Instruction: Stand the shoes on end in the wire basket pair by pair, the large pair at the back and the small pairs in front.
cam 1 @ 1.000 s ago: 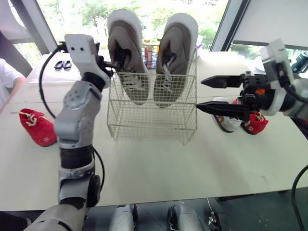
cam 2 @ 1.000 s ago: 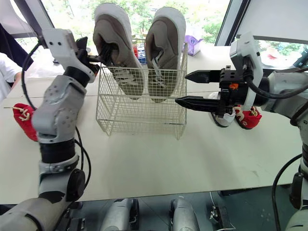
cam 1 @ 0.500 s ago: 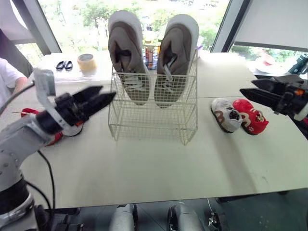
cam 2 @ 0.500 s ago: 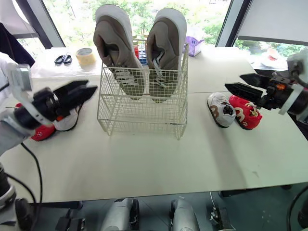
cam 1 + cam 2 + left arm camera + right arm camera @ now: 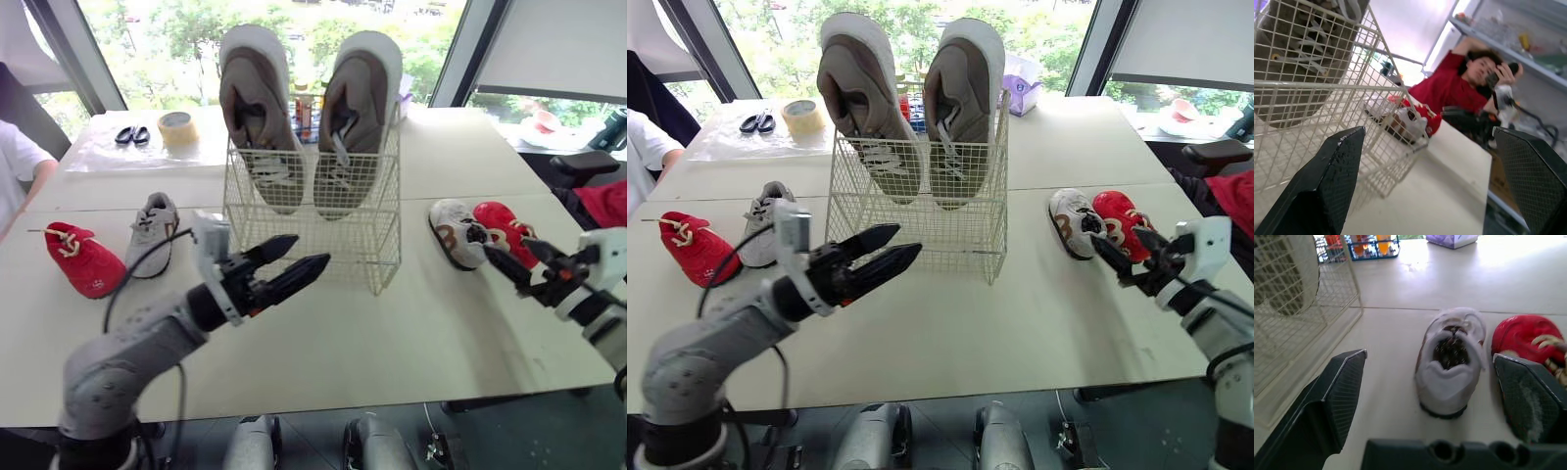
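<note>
Looking at a smooth pale table (image 5: 421,333) with a boxy white wire basket (image 5: 313,235) on it. Stood heel-up toward its back, the big pair (image 5: 257,108): grey-brown, thick white soles, toes blurred behind mesh. Left gripper (image 5: 312,250) just in front of the basket, spread wide, empty. Right gripper (image 5: 507,247) spread too, empty, near a white shoe (image 5: 453,232) and a red shoe (image 5: 505,227) lying flat, the red one partly covered. Over on the left, a red slipper (image 5: 80,258) and a grey sneaker (image 5: 154,230).
</note>
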